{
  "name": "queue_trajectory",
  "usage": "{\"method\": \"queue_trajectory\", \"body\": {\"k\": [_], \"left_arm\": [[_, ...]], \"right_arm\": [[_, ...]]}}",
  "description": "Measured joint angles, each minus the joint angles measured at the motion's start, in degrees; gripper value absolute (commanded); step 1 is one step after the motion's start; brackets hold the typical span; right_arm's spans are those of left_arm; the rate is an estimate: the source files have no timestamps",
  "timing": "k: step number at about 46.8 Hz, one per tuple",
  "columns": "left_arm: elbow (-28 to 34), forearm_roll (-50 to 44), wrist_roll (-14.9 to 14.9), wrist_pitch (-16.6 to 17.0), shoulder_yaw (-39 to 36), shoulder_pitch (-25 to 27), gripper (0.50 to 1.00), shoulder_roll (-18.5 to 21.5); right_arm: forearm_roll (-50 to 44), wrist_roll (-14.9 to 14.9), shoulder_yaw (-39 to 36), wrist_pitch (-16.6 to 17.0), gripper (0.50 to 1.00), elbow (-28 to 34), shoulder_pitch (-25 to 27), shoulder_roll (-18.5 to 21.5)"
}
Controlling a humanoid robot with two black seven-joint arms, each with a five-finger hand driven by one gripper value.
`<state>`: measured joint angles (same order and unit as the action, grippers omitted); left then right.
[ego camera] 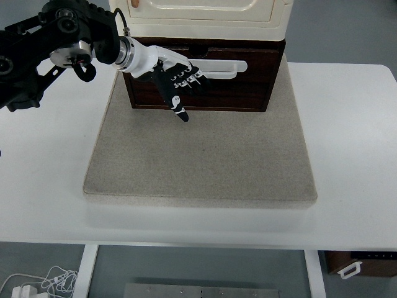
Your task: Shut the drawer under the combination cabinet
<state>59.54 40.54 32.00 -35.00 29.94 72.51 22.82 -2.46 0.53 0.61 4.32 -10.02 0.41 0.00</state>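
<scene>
The cream combination cabinet stands at the back of the table. Under it the dark brown drawer sits pushed in, its front nearly flush with the cabinet base. A white bar handle runs across the drawer front. My left hand, black and white, lies flat against the drawer front left of centre, fingers spread and holding nothing, thumb pointing down. The left arm reaches in from the upper left. The right arm is out of view.
A grey felt mat lies under the cabinet and covers the middle of the white table. Below the table, white cables lie on the floor at bottom left.
</scene>
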Motion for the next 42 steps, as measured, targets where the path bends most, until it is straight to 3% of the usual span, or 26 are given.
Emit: {"method": "queue_trajectory", "body": {"k": [23,33,42], "left_arm": [[-0.6,-0.6,-0.2,0.0,2.3,-0.2,1.000,0.7],[3.9,-1.0,-0.2,0.0,3.0,0.0,1.000,0.5],[6.5,-5.5,-1.3,0.0,9.9,-0.6,1.000,-1.4]], "right_arm": [[0.0,0.0,0.0,0.0,0.952,0.0,0.0,0.0],[0.0,0.0,0.0,0.0,0.952,0.0,0.0,0.0],[0.0,0.0,0.0,0.0,0.952,0.0,0.0,0.0]]}}
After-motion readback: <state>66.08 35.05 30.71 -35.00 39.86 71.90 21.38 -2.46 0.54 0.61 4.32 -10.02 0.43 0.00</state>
